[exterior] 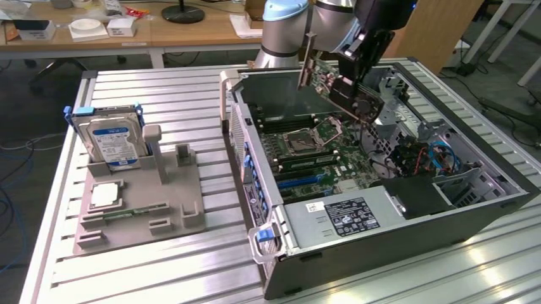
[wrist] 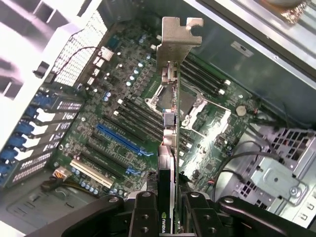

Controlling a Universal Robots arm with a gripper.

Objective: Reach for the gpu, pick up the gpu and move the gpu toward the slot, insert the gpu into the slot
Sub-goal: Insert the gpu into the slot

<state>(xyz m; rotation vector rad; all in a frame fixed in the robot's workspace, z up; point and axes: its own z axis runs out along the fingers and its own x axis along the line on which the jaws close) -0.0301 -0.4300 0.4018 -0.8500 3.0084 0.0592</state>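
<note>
My gripper [wrist: 169, 213] is shut on the gpu [wrist: 170, 133], which appears edge-on in the wrist view, its silvery bracket [wrist: 178, 37] pointing away from the fingers [wrist: 143, 212]. In the exterior view the gpu [exterior: 343, 88] hangs tilted above the open computer case [exterior: 253, 158], over the motherboard's far end, apart from the board. A long black slot [wrist: 109, 154] lies on the motherboard beside the blue connector strip [wrist: 121, 139], off to one side of the held card and well below it.
A silver hard drive [exterior: 114, 139] with a blue label stands in a grey fixture [exterior: 139, 209] at the exterior view's left. Inside the case are the processor socket [exterior: 305, 136], memory slots, blue cables [exterior: 441, 155] and a power supply [exterior: 351, 215]. The case walls ring the board.
</note>
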